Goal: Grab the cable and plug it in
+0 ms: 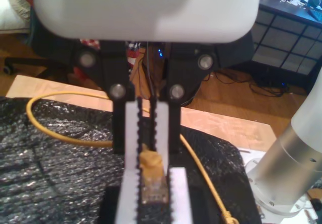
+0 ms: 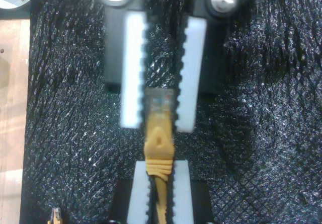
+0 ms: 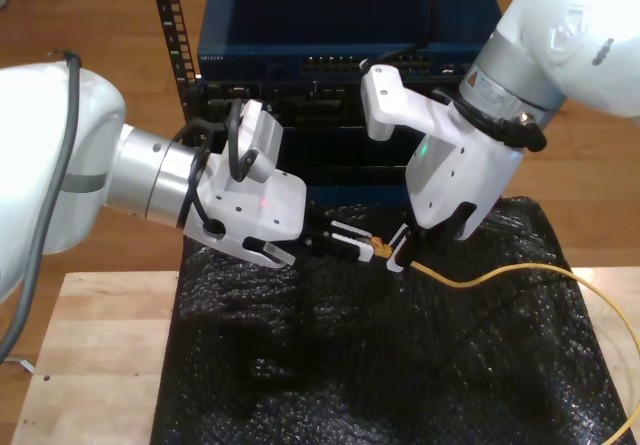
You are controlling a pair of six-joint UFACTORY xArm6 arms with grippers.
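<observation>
my first gripper (image 1: 151, 148) clamping cable (image 3: 520, 270) behind boot, my second gripper (image 2: 157, 78) closing around plug (image 2: 160, 103), not sure it's pinching yet; keeping plug straight during handover

Two white robot arms: the first arm (image 3: 560, 35) and the second arm (image 3: 60, 155). Two pincers, my first pincer (image 3: 402, 253) and my second pincer (image 3: 352, 243), each with two toothed white pads. One yellow network cable (image 3: 500, 275), ending in two plugs: the clear plug (image 2: 161, 100) and the loose plug (image 1: 227, 216). One black textured mat (image 3: 380, 365). One wooden tabletop (image 3: 90, 365). One blue network switch (image 3: 340, 25).
</observation>
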